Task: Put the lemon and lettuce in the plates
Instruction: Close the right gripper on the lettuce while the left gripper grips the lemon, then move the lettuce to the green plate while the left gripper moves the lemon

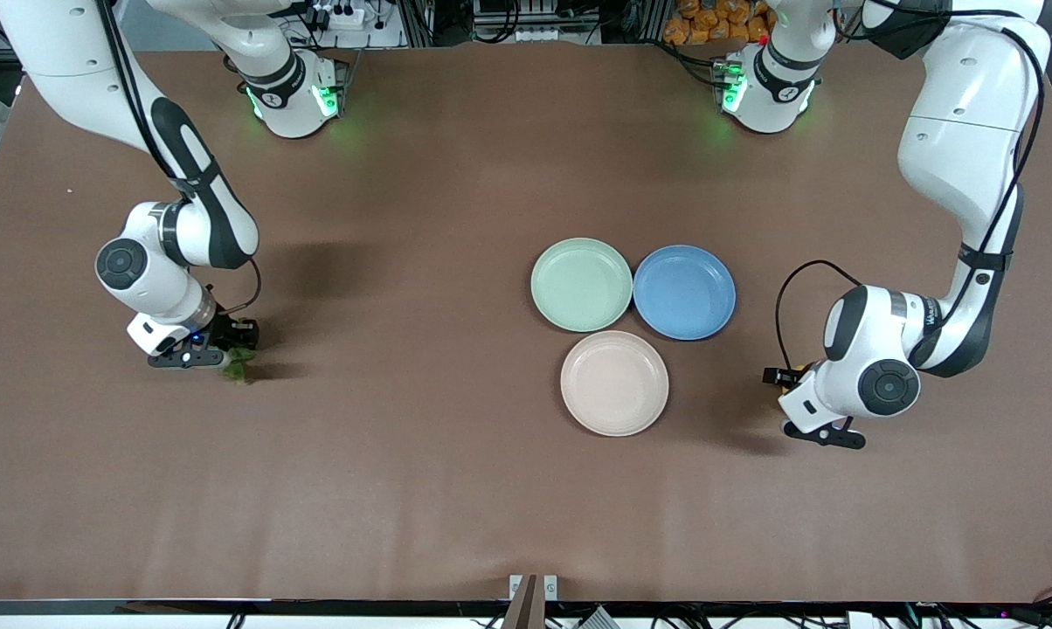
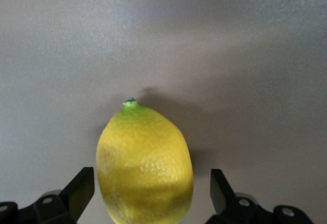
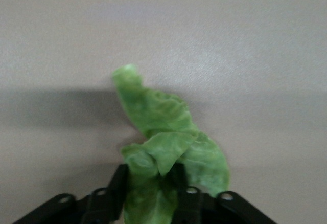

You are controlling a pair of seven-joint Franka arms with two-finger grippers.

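The yellow lemon (image 2: 145, 162) lies on the brown table between the fingers of my left gripper (image 2: 152, 191). The fingers stand apart with a gap on each side of the lemon. In the front view my left gripper (image 1: 786, 379) is low at the table, toward the left arm's end from the cream plate (image 1: 614, 383), and the hand hides nearly all of the lemon. My right gripper (image 3: 149, 188) is shut on the crinkled green lettuce (image 3: 163, 142). In the front view it (image 1: 227, 353) holds the lettuce (image 1: 238, 368) just above the table near the right arm's end. The mint green plate (image 1: 581, 284) holds nothing, like the cream one.
A blue plate (image 1: 684, 291) touches the mint green plate on the side toward the left arm's end. The cream plate lies nearer to the front camera than both. The three plates form a tight cluster between the two grippers.
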